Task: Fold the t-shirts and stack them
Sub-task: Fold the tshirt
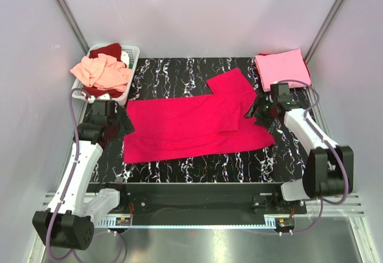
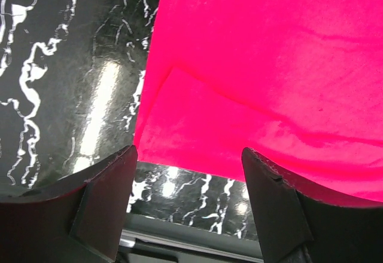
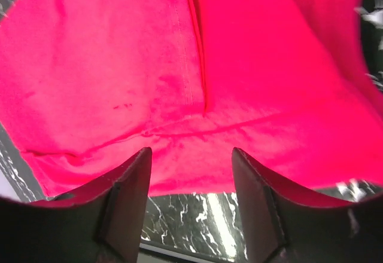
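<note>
Both grippers, left (image 2: 188,206) and right (image 3: 191,206), hung parted and empty at opposite ends of the red shirt (image 1: 191,125), spread mid-table. Closing too high might miss the cloth; pinching one layer could undo its fold.

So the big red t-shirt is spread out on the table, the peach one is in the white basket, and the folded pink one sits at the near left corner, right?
Nearly. The pink t-shirt lies folded at the far right corner of the table, not the near left, as the top view shows. The red t-shirt is spread across the middle, and the peach t-shirt is in the white basket.
</note>
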Controlling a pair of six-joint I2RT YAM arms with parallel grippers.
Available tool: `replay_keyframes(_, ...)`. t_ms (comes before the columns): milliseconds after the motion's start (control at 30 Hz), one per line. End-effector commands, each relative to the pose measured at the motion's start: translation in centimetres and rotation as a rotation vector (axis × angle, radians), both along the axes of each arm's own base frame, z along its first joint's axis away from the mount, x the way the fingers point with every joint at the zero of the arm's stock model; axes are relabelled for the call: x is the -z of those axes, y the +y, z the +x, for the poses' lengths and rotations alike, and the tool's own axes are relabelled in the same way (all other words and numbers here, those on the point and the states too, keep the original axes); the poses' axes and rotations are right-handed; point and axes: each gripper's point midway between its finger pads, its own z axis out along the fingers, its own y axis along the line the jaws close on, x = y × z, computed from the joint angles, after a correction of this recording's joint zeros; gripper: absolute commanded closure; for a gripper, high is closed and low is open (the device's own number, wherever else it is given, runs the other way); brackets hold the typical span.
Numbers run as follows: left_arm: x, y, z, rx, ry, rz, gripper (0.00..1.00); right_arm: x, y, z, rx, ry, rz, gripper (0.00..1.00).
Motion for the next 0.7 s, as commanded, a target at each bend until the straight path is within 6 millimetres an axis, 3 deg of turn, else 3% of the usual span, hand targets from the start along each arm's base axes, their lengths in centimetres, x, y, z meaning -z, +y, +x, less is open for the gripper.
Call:
replay_keyframes(0, -1.5, 1.0, 0.0, 0.006, -0.086, 0.055, 0.23, 0.1, 1.9, 2.5, -0.021, -0.025, 0.052, 0.39)
replay_keyframes(300, -1.9, 1.6, 0.0, -0.030, -0.127, 0.070, 0.22, 4.4, 4.9, 4.5, -0.091, 0.076, 0.029, 0.46)
replay_keyframes(667, -2.0, 1.7, 0.0, -0.032, -0.132, 0.072, 0.22, 7.7, 5.4, 3.2, -0.058, 0.164, 0.009, 0.48)
